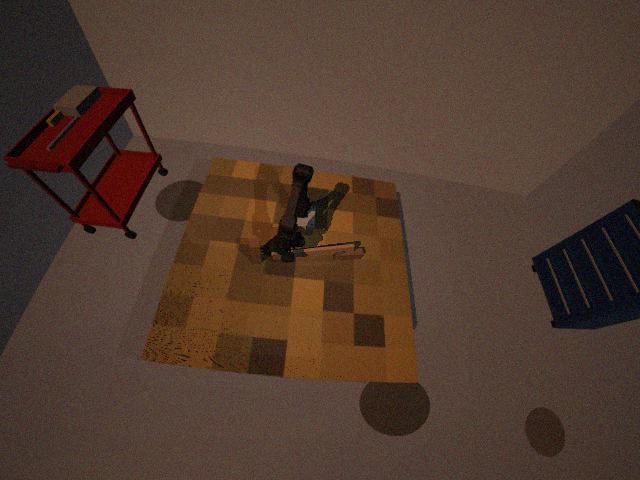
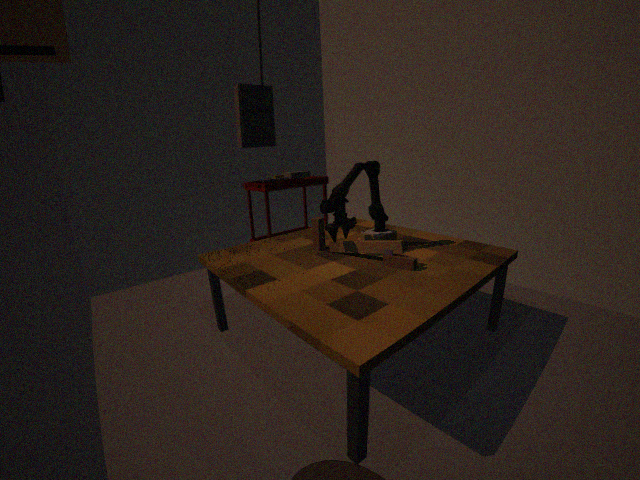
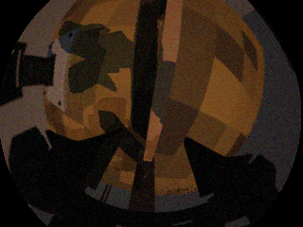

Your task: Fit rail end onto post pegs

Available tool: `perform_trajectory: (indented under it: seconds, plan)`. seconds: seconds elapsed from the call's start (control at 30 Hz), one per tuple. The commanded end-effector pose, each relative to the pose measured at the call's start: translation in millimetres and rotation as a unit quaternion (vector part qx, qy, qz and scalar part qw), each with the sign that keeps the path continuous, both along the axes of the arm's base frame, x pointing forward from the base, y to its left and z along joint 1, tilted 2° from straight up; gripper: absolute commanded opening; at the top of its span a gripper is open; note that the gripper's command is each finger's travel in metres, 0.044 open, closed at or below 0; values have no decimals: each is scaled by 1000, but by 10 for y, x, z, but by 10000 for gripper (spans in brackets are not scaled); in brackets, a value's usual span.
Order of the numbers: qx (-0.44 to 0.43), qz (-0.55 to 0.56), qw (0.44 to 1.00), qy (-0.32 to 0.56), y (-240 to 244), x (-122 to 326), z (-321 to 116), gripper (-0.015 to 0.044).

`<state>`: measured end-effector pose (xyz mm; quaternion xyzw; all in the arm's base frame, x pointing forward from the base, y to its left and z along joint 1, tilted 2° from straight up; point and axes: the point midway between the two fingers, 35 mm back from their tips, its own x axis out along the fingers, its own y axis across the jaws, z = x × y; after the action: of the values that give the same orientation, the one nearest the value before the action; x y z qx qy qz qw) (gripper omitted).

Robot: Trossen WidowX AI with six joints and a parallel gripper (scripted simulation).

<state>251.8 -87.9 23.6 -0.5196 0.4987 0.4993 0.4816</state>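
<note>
Directly beneath the black parallel-jaw gripper — fingers spread wide, holding nothing — the long pale wooden rail runs lengthwise away, centred between them.

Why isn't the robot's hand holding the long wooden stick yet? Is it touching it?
Apart. The wrist view shows the open end effector with the rail running between its dark fingers, with table showing on both sides. It holds nothing.

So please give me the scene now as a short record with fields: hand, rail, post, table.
hand: open, holding nothing, above the rail end near the post
rail: long, lying on the table, not gripped; seen between the fingers in the wrist view
post: short, upright, beside the hand
pegs: too dark to tell
table: checkered wood top
</note>
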Motion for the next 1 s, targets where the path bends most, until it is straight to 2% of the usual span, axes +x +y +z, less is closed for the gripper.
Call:
perform_trajectory:
  seconds: [0.0,0.97]
  plan:
    - [3,3,1000,2,5,-5,-71,440]
    - [3,3,1000,2,-1,-25,-527,440]
